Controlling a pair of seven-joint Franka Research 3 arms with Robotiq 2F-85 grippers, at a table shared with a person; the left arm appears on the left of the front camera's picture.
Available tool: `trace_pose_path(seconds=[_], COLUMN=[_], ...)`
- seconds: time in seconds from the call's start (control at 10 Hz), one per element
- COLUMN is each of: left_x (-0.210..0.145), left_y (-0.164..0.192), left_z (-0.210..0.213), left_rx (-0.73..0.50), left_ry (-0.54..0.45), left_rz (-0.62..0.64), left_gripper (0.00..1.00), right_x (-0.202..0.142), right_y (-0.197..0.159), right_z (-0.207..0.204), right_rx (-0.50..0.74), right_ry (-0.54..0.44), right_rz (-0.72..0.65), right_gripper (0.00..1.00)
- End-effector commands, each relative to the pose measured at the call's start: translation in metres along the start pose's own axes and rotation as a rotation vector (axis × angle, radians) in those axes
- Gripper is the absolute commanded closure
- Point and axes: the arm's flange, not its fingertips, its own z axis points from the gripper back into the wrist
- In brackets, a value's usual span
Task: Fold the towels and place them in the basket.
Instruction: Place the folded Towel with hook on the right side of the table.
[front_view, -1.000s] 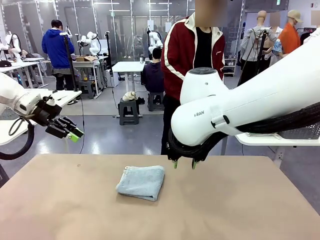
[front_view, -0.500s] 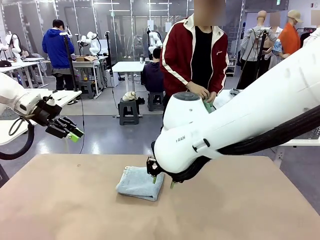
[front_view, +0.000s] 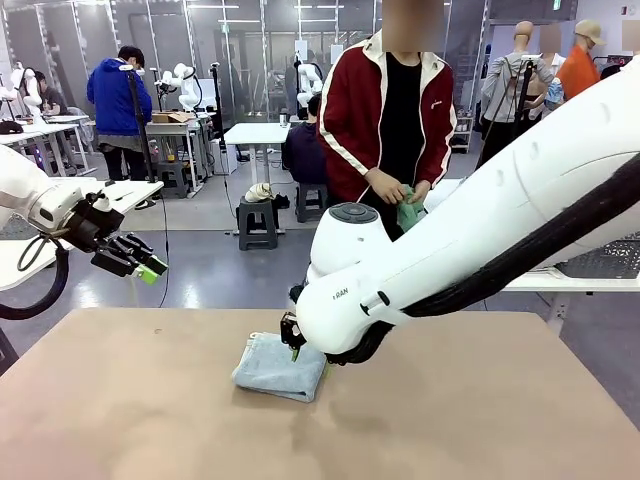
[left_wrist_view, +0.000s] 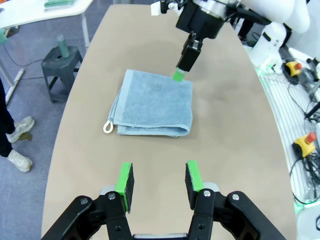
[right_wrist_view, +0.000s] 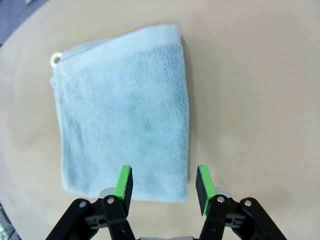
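right hand: fingers apart | above folded towel edge | table: tan

White arms, black jaws, green pads

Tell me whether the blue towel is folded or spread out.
Folded. The grey-blue towel is a rectangle with stacked layer edges along one side, a rounded fold along another, and its loop tab at a corner.

Just a plain tan table with one folded grey-blue towel lying flat near its middle.
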Motion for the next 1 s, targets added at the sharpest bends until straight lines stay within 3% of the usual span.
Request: trace_pose_path(seconds=[0.0, 0.9], left_x=[0.001, 0.001], left_y=[0.003, 0.003], left_z=[0.0, 0.0], left_rx=[-0.006, -0.006], left_ry=[0.0, 0.0], left_rz=[-0.01, -0.01], left_gripper=[0.46, 0.46], right_x=[0.003, 0.017], right_y=[0.016, 0.007], right_z=[-0.016, -0.041], right_rx=[-0.008, -0.004], right_ry=[-0.041, -0.079], right_rz=[-0.025, 0.071], right_gripper=[0.35, 0.35])
